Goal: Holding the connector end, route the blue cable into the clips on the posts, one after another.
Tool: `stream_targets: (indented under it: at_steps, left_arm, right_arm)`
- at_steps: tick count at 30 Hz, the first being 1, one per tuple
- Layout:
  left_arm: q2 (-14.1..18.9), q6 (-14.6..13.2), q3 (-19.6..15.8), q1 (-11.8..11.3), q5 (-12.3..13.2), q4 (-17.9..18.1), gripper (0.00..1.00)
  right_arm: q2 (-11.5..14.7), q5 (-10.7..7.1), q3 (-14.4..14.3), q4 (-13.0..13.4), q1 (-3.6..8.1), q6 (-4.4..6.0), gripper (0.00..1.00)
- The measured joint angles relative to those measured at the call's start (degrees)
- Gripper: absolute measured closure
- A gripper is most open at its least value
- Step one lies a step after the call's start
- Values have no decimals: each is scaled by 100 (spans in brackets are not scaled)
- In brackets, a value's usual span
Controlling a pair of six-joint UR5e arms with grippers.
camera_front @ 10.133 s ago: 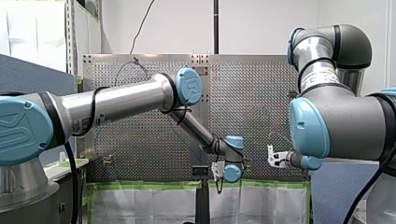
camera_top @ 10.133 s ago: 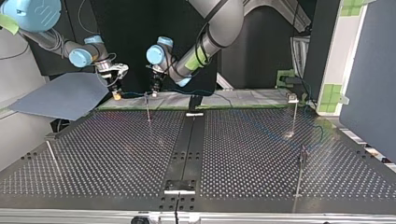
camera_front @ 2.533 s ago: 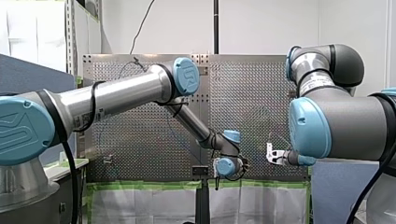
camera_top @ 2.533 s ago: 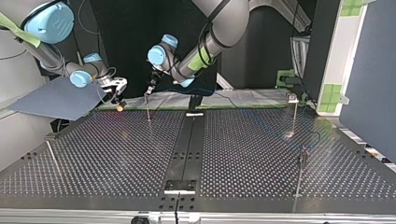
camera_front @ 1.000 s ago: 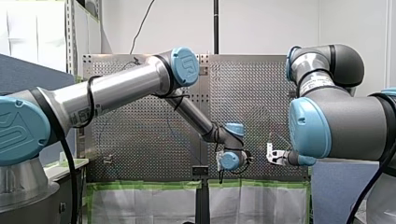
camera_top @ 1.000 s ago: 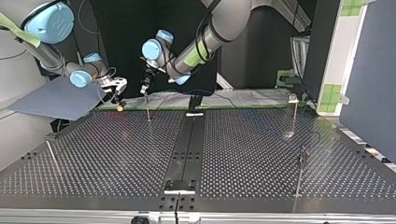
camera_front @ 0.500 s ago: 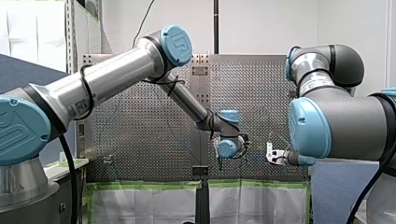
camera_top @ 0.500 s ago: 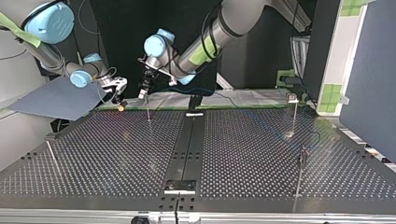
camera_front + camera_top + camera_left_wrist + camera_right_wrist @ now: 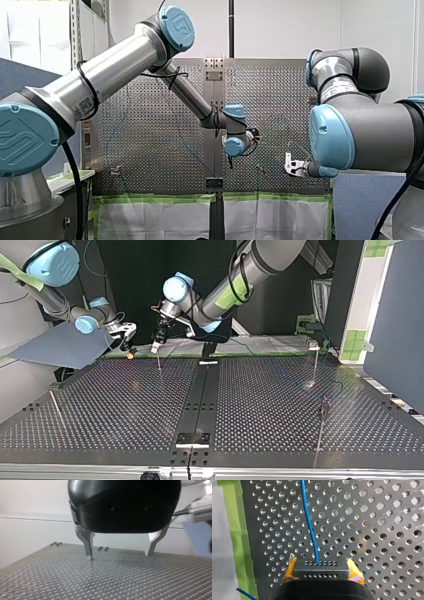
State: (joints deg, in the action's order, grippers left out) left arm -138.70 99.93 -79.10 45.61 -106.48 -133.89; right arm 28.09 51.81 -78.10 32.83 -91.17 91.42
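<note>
Yellow pads of my right gripper [image 9: 321,568] clamp the connector [image 9: 321,573], blue cable [image 9: 309,525] running ahead over the table [image 9: 374,530]. My left gripper [image 9: 119,553] hangs wide open, empty; slack could let the cable miss the far post [image 9: 158,360].

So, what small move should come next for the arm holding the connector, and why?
Probably ease my right gripper, shut on the connector, toward the nearest post, so the blue cable can meet it; my left gripper is open and empty.
</note>
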Motion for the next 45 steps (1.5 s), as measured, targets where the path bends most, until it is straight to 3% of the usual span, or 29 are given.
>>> stream_targets:
  at_steps: [9,14,23,32,45]
  left_arm:
    - [553,128,-553,-455,380,396,0]
    - [859,159,-859,-630,422,345,0]
    - [1370,222,-1371,-494,396,21,0]
    - [1905,594,-1906,-430,364,338,0]
    - [2639,644,-2640,-422,384,477,0]
  right_arm:
    - [0,-3,0,5,-10,0,100]
    - [0,-3,0,7,-18,0,100]
    - [0,-3,0,-2,-29,-1,100]
    - [0,-3,0,-4,-44,-2,100]
    - [0,1,0,-4,-48,-26,100]
